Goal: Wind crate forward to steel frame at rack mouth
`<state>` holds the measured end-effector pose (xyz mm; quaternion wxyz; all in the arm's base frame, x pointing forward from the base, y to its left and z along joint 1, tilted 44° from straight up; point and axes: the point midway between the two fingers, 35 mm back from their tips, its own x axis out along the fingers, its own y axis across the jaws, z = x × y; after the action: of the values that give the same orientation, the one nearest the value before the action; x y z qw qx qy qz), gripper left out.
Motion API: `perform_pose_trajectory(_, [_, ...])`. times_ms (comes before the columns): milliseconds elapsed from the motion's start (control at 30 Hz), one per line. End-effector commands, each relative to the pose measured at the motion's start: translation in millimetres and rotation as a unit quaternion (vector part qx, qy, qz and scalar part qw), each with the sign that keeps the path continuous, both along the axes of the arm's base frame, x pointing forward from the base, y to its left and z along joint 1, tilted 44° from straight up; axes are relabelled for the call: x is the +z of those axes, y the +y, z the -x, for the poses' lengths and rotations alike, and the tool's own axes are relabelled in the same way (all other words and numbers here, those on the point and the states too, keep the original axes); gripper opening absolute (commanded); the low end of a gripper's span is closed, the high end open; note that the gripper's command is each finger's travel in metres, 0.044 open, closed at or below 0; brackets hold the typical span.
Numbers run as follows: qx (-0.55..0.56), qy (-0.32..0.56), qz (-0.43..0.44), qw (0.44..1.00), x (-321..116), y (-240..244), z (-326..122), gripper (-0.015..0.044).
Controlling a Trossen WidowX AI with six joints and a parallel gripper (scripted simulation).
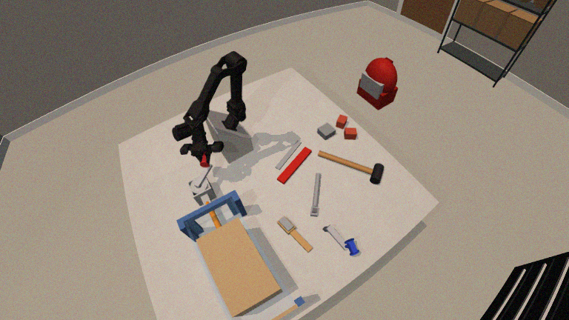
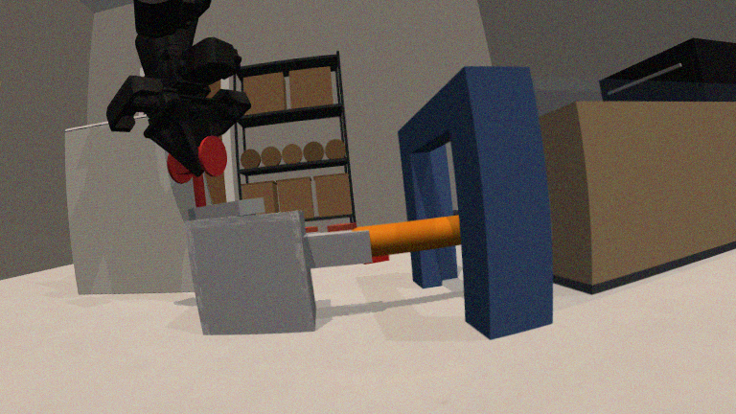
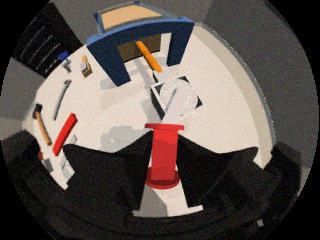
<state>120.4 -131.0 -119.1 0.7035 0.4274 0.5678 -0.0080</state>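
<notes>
The brown crate (image 1: 238, 266) (image 2: 651, 187) sits flat inside the clear-panelled cubby, behind the blue steel frame (image 1: 226, 198) (image 2: 507, 197) (image 3: 107, 62). A gap shows between the crate's front and the frame. An orange strap (image 1: 214, 218) (image 2: 412, 234) (image 3: 149, 56) runs through the frame to the grey winch (image 1: 204, 195) (image 2: 252, 273). The winch handle has a grey arm (image 1: 204, 178) (image 3: 172, 107) lying across the winch top and a red grip (image 1: 204, 161) (image 2: 213, 155) (image 3: 165, 160) standing up. My gripper (image 3: 162, 134) is shut on that red grip, on the arm-base side of the winch. The key in its hole is hidden.
On the bench lie a red bar (image 1: 294, 165), a mallet (image 1: 376, 172), a grey tool (image 1: 316, 192), a brush (image 1: 299, 238), a tool with a blue spool end (image 1: 351, 246) and several small blocks. The arm's grey plinth (image 1: 237, 144) stands close to the winch.
</notes>
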Motion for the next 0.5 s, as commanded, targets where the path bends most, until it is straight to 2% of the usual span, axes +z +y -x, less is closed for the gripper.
perform_pose_trajectory(0, [0.007,0.017,0.006,1.0,-7.3,-5.5,11.9,0.0])
perform_pose_trajectory(467, [0.007,0.017,0.007,1.0,-17.9,-18.1,24.5,0.0])
